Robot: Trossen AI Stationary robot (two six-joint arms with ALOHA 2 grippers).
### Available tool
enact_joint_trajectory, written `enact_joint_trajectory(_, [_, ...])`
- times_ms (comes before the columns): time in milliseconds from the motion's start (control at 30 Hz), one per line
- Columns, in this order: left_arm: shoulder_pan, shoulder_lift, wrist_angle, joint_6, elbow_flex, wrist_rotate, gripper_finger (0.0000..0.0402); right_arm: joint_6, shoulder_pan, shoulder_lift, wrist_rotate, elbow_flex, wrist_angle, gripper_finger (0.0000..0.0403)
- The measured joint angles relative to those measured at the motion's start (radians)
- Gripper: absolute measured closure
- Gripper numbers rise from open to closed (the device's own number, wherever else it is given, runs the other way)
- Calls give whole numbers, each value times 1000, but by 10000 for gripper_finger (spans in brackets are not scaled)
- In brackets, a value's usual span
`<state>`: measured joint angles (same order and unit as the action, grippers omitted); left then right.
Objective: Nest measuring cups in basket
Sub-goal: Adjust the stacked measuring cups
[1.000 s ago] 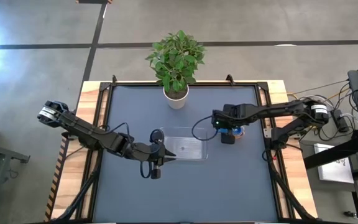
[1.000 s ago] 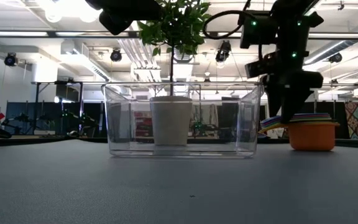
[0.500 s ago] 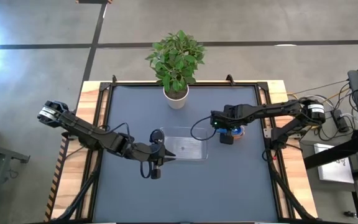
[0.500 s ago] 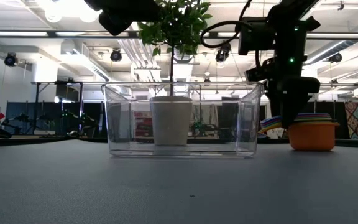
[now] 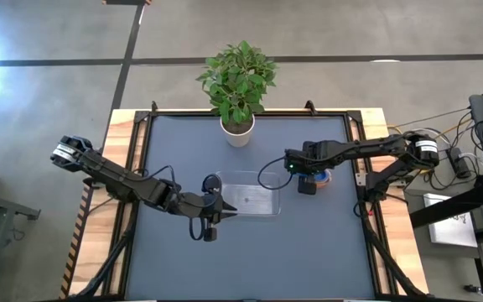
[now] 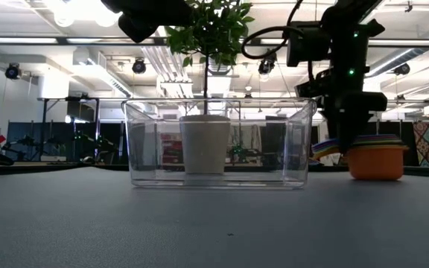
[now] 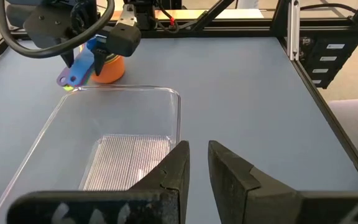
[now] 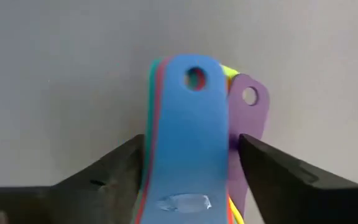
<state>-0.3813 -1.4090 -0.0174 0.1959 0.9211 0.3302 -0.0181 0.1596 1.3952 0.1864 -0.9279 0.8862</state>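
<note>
The measuring cups (image 6: 377,162) stand nested on the table right of the basket, an orange cup outermost. Their flat handles (image 8: 188,137) are fanned, blue on top and purple beside it. My right gripper (image 8: 191,146) reaches down over them (image 5: 317,178) and is closing on the handle stack. The clear basket (image 5: 254,201) rests flat at the table's middle with nothing in it. My left gripper (image 7: 197,158) hangs above the basket's near left corner, shut but for a narrow gap, holding nothing. My right gripper has the fanned stack of handles between its two fingers. One fingertip (image 8: 135,155) lies against the teal-and-red edge, the other over the purple handle. The fingers come steeply from above and lie across the handles. The cups' base sits on the table (image 6: 377,177).
A white pot (image 5: 237,132) with a green plant stands behind the basket near the table's far edge. Wooden rails frame the dark table mat (image 5: 325,243), which lies bare in front of the basket and the cups.
My right gripper has drawn its fingers closer together around the cups' handles while staying over the cups. The cups have kept their place on the table.
</note>
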Motion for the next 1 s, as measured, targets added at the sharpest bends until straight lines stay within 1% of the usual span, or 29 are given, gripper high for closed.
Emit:
enact_joint_trajectory(167, [0,0,0,0,0,0,361,-2,0,0,-2,0,6,236])
enact_joint_trajectory(267, [0,0,0,0,0,0,361,-9,0,-1,-3,0,15,257])
enact_joint_trajectory(400, [0,0,0,0,0,0,361,-9,0,-2,-4,0,32,257])
enact_joint_trajectory(533, [0,0,1,0,0,0,361,-9,-1,-15,-11,0,51,242])
enact_joint_trajectory(633, [0,0,1,0,0,0,361,-10,-4,-32,-16,0,64,243])
enact_joint_trajectory(767, [0,0,2,0,0,0,361,-38,-13,-58,-90,0,74,257])
enact_joint_trajectory(833, [0,0,2,0,0,0,361,-5,-18,-70,-120,0,71,256])
enact_joint_trajectory(900, [0,0,2,0,0,0,361,31,-18,-79,-130,0,69,244])
enact_joint_trajectory(1000, [0,0,3,-2,0,0,361,57,-17,-84,-110,0,66,207])
